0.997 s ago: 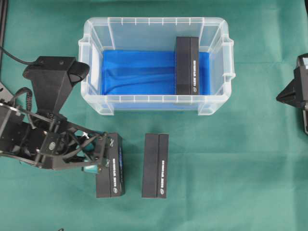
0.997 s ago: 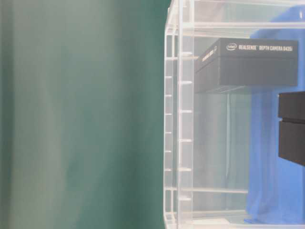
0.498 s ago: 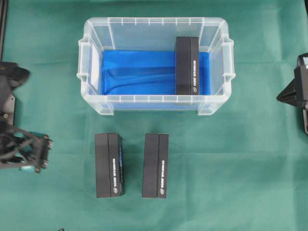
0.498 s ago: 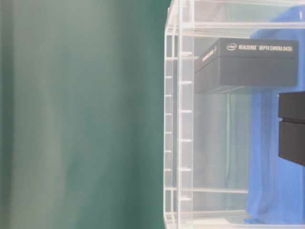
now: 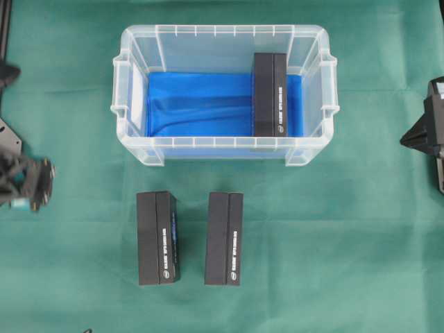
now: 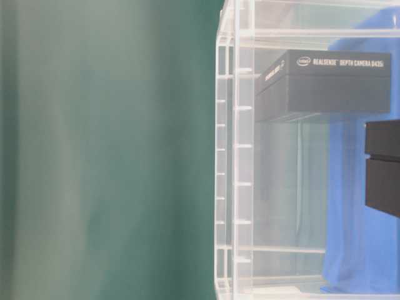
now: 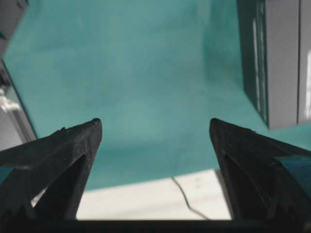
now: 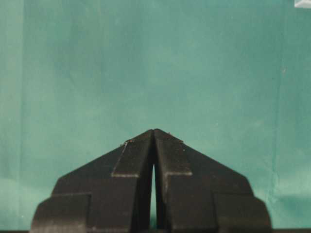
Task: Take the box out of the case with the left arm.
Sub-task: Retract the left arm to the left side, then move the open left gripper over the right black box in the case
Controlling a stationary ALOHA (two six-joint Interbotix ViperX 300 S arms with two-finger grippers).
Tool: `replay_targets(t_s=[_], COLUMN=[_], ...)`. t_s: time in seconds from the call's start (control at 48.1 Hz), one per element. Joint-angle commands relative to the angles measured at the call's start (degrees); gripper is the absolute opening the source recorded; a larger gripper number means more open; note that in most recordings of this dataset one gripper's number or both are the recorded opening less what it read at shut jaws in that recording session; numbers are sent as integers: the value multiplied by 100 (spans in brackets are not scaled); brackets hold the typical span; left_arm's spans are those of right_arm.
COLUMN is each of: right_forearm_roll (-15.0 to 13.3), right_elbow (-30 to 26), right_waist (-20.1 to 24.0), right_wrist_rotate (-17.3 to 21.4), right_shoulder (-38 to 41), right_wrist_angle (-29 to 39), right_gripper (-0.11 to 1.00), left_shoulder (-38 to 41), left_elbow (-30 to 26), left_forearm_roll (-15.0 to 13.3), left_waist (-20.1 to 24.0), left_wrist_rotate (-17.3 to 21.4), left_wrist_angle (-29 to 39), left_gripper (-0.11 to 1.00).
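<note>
Outside, two boxes [image 5: 158, 238] lie near the case [image 5: 132, 111] rim.

Black lattice tool [image 7: 154, 127], teal pads [image 7: 295, 165]

Even, bright light — soft shadows, table-level and wrist views blurred.

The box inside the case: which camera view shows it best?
The overhead view: the whole box shows, lying at the right end of the case on the blue cloth. The table-level view shows it through the clear wall, close enough to read its label. The wrist views do not show it.
</note>
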Motion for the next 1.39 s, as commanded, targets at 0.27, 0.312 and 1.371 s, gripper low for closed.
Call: replay_targets(t_s=[0.27,0.312,1.371], right_forearm_roll=[0,0,9], right_elbow=[-149,-149,-158], right_waist=[-9,-9,-9], right_wrist_rotate=[18,18,18], right_shoulder=[44,44,44], right_wrist_angle=[44,44,44], right_gripper=[0,0,0], left_shoulder=[-396,-378,-193], left_elbow=[105,97,88], left_forearm_roll=[0,-9,-97], left_waist=[2505,2760,3718], left_wrist_rotate=[2268,2549,3261], left_wrist_angle=[264,281,237], left_gripper=[95,95,95])
